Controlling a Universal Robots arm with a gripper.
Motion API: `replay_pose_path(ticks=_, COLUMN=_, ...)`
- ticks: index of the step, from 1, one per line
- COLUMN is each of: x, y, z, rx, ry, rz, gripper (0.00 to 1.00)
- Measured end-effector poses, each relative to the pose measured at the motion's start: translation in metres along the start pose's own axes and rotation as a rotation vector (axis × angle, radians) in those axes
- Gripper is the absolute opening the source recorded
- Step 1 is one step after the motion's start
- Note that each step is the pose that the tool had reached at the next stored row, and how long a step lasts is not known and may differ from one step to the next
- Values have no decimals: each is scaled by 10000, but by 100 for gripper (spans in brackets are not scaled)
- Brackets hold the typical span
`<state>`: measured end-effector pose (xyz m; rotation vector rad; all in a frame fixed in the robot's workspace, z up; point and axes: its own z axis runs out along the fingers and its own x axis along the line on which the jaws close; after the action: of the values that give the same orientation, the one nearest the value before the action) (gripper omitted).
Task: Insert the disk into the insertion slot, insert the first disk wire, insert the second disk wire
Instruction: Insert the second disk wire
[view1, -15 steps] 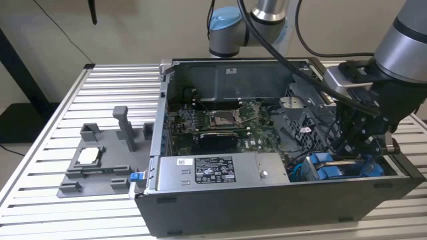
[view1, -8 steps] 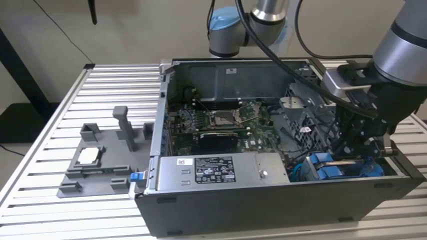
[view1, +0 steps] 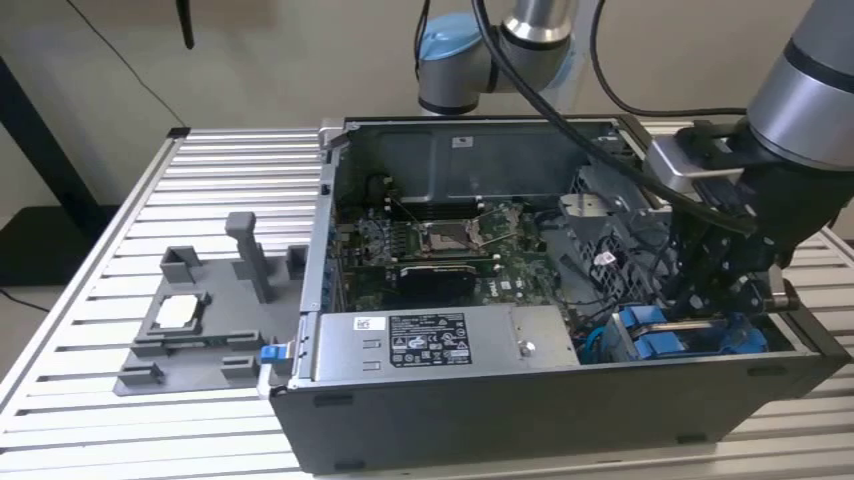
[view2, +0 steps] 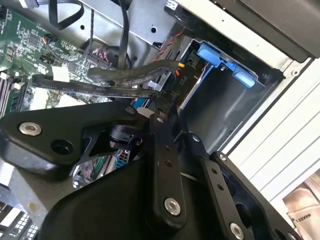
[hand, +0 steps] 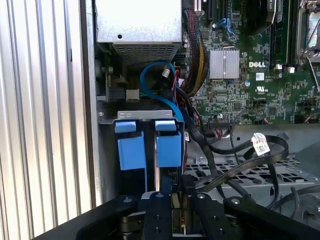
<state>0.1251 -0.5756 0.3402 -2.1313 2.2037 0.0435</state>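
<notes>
Two blue carrier fronts (hand: 150, 150): sitting side by side in the insertion slot (hand: 145, 115), just beyond the gripper (hand: 175, 200) in the first wrist view; the disk's metal body is not showing clearly enough to make out.
Slot position: lying at the corner of the open computer case (view1: 534, 420) toward the exterior view's right, with the gripper (view1: 714, 300) hanging directly over it.
Edges: the case wall is running close beside the slot, and the slatted table (view1: 200, 200) is lying just outside it.
Room: black cables (hand: 240, 150) are crowding the space between the slot and the motherboard (hand: 250, 65); a blue cable (hand: 150, 75) is looping near the power supply box (hand: 140, 25).
Arm pose: reaching down steeply into the case.
Grip: it is slightly open; I cannot tell whether it is holding anything.
</notes>
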Motion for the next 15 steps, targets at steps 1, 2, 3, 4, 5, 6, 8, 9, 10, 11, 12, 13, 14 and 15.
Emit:
replay_pose_path(ticks=1, x=-1, y=-1, z=-16, rx=-5, ry=0, rz=-1, gripper=24)
replay_pose_path(ticks=2, x=-2, y=-2, z=-32, rx=-9, ry=0, rz=0, gripper=24)
replay_pose_path(ticks=3, x=-4, y=-2, z=-52, rx=-10, ry=2, rz=1, gripper=24)
replay_pose_path(ticks=4, x=-5, y=-3, z=-75, rx=-10, ry=2, rz=1, gripper=24)
replay_pose_path(ticks=5, x=-7, y=-4, z=-98, rx=-10, ry=0, rz=1, gripper=24)
replay_pose_path(ticks=6, x=-9, y=-5, z=-122, rx=-10, ry=1, rz=1, gripper=24)
replay_pose_path(ticks=8, x=-12, y=-6, z=-165, rx=-10, ry=1, rz=2, gripper=24)
replay_pose_path(ticks=9, x=-14, y=-7, z=-186, rx=-10, ry=1, rz=1, gripper=24)
replay_pose_path(ticks=10, x=-15, y=-7, z=-202, rx=-10, ry=1, rz=1, gripper=24)
replay_pose_path(ticks=11, x=-15, y=-8, z=-210, rx=-10, ry=1, rz=1, gripper=24)
replay_pose_path(ticks=12, x=-15, y=-7, z=-215, rx=-10, ry=-1, rz=1, gripper=24)
replay_pose_path(ticks=13, x=-16, y=-8, z=-218, rx=-10, ry=-1, rz=1, gripper=24)
replay_pose_path(ticks=14, x=-16, y=-8, z=-218, rx=-10, ry=-2, rz=1, gripper=24)
replay_pose_path(ticks=15, x=-16, y=-8, z=-218, rx=-10, ry=-1, rz=1, gripper=24)
